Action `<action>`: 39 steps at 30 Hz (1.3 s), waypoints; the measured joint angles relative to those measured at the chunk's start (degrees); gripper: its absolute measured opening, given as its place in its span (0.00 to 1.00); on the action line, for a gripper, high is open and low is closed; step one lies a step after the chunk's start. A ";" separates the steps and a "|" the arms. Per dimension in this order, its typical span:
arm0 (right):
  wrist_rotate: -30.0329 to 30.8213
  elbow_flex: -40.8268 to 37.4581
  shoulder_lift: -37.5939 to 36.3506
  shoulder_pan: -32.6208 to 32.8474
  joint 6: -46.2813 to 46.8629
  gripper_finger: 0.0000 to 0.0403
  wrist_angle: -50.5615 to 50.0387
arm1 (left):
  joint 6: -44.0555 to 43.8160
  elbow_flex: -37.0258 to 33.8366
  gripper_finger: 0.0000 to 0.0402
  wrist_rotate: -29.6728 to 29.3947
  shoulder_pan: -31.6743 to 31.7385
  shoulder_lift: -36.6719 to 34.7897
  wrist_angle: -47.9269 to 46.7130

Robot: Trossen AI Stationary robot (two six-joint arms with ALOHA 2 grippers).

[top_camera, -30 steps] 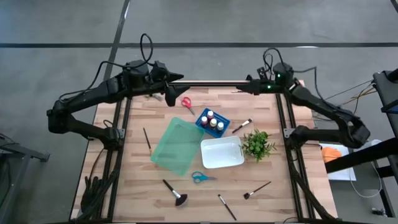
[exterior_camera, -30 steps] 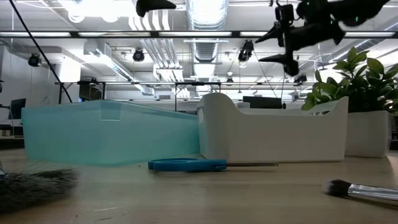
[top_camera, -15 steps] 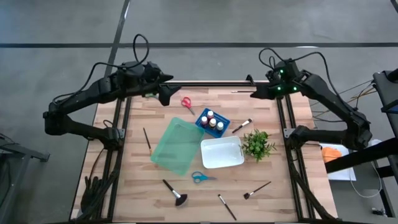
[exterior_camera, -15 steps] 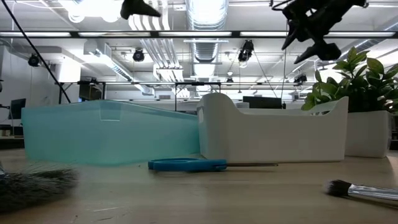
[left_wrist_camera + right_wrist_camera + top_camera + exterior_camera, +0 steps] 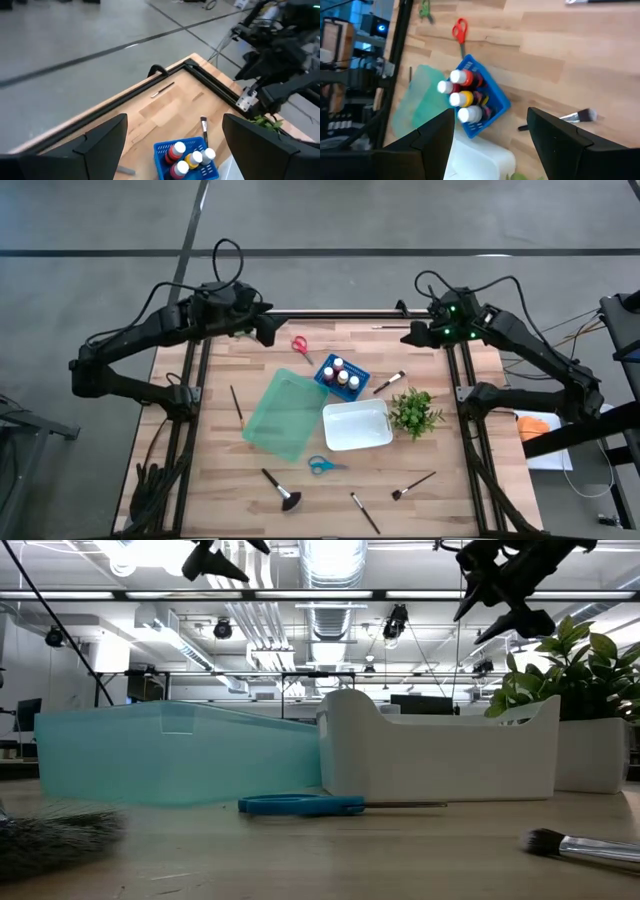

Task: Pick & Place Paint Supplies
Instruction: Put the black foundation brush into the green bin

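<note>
A blue basket [image 5: 341,374] holding several paint bottles with white caps stands at the table's far middle, and it also shows in the right wrist view [image 5: 485,102]. Red scissors [image 5: 300,346] lie to its far left. Blue scissors [image 5: 324,465] lie on the table near the front. Dark-handled brushes lie flat around them: [image 5: 237,402], [image 5: 389,382], [image 5: 281,491], [image 5: 413,485], [image 5: 364,513]. Green scissors [image 5: 424,9] lie at the far left edge. My left gripper [image 5: 268,330] is open and empty, high above the far left. My right gripper [image 5: 412,335] is open and empty, high above the far right.
A teal tray [image 5: 281,414] and a white bin [image 5: 357,425] stand side by side at the table's middle. A small leafy plant [image 5: 414,412] stands right of the bin. A thin brush [image 5: 385,327] lies by the far rail. Black rails run along the table's sides.
My left gripper has drifted a little toward the table's left edge, staying high. My right gripper has drawn back toward the table's right edge and turned, staying high. Nothing on the table has moved.
</note>
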 joint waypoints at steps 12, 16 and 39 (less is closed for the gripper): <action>3.30 -3.43 2.25 0.03 3.49 0.61 2.27 | -3.84 -3.74 0.84 2.21 -0.05 0.24 9.90; 3.44 -6.30 6.08 -1.50 5.21 0.61 -1.06 | -3.82 -3.74 0.84 2.21 -0.05 0.24 14.23; 5.81 -16.64 26.77 -2.83 12.90 0.61 9.66 | -3.64 -3.81 0.84 2.65 -0.07 0.24 17.58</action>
